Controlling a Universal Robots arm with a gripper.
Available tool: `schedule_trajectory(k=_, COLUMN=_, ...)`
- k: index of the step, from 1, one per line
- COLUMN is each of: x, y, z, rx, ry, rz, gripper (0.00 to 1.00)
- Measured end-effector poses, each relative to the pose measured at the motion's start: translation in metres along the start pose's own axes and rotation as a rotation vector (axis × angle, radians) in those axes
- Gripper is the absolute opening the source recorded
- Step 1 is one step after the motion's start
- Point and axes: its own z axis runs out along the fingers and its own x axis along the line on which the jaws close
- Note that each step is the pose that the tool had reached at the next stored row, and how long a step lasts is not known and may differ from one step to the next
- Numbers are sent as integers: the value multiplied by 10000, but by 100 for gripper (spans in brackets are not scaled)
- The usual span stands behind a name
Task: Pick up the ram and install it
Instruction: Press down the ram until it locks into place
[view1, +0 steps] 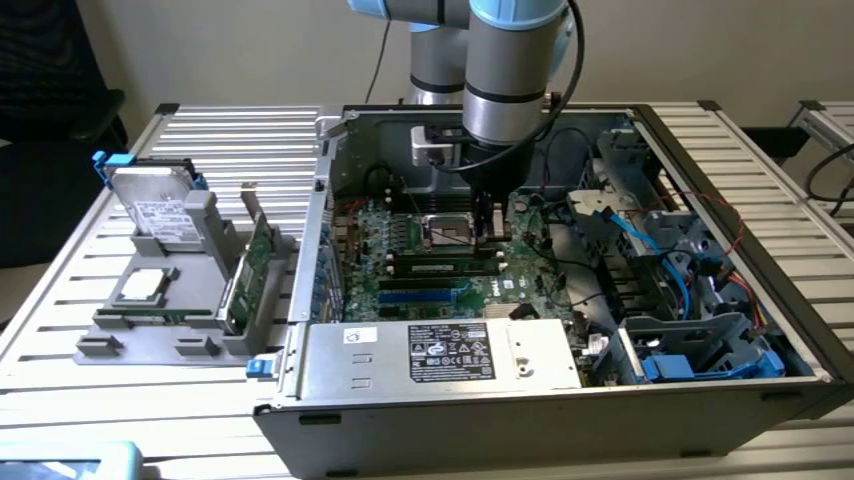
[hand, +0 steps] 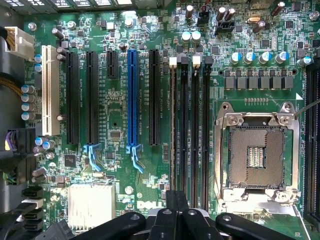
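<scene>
A long dark stick with a pale label, which I take to be the ram (view1: 434, 268), stands on edge among the memory slots beside the processor socket (view1: 450, 233). From the wrist view it is a thin line (hand: 173, 130) in the slot nearest the black and blue card slots. My gripper (view1: 489, 238) hangs inside the open case over one end of those slots. Its dark fingers (hand: 176, 210) are shut together with nothing visible between them. I cannot tell whether they touch the stick.
The case walls (view1: 320, 200) and the power supply (view1: 441, 350) box in the motherboard. Cables and a drive cage (view1: 694, 340) crowd the exterior view's right. Outside on the exterior view's left, a grey rack (view1: 200, 250) holds a hard drive (view1: 160, 210), a chip, a thin green strip and a bracketed green card (view1: 254, 265).
</scene>
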Motion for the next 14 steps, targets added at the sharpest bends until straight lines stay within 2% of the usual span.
schedule_trajectory(k=14, x=0, y=0, z=0, rx=1, ry=0, rz=0, gripper=11)
